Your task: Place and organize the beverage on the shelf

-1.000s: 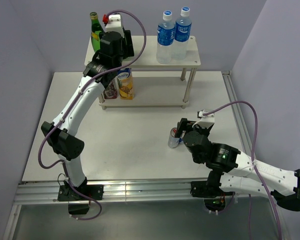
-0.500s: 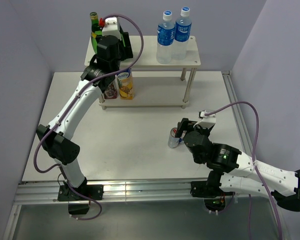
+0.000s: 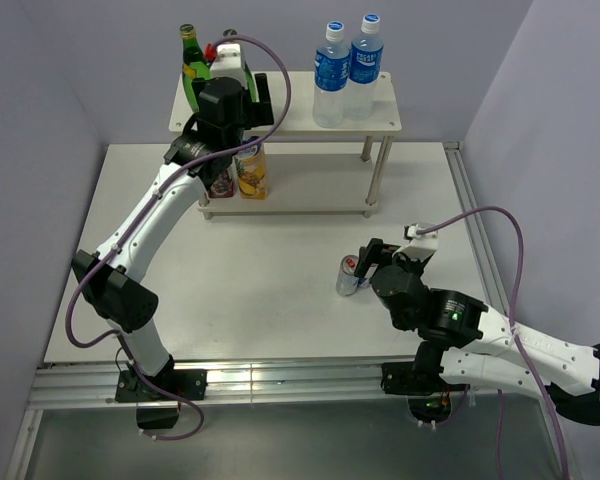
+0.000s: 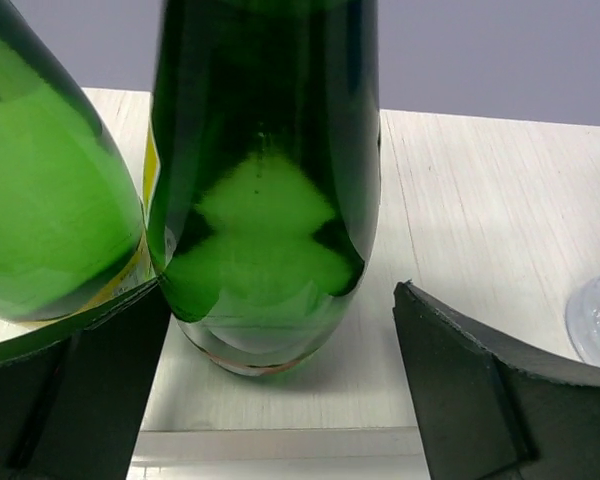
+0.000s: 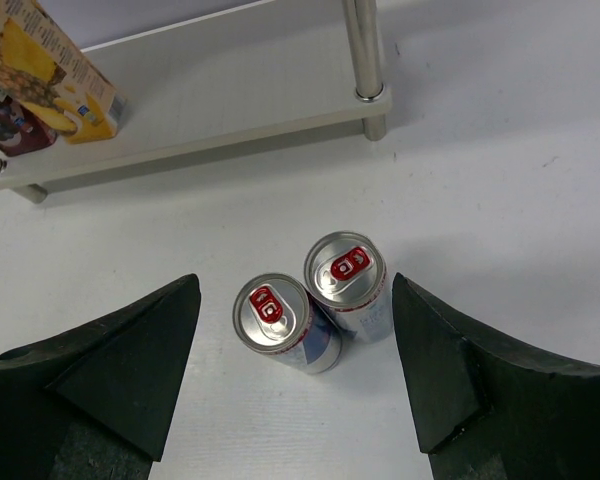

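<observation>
The shelf (image 3: pixel 298 116) stands at the back of the table. Two green glass bottles stand on its top board at the left end, one (image 4: pixel 265 200) between the fingers of my left gripper (image 4: pixel 280 300) and the other (image 4: pixel 50 180) just left of it. That gripper is open, with a clear gap between the bottle and the right finger (image 4: pixel 480 390). Two silver cans with red tabs (image 5: pixel 272 312) (image 5: pixel 348 270) stand side by side on the table. My right gripper (image 5: pixel 296 300) hovers open over them, touching neither. From above, the cans (image 3: pixel 349 275) sit just left of the right gripper (image 3: pixel 367 260).
Two blue-labelled water bottles (image 3: pixel 346 70) stand on the right of the top board. Two juice cartons (image 3: pixel 242 170) sit on the left of the lower board (image 3: pixel 315 188). A shelf post (image 5: pixel 363 55) rises behind the cans. Walls close off the back and sides.
My left gripper has opened wide, letting go of the green bottle that now stands on the top board. The right gripper has barely shifted above the cans.
</observation>
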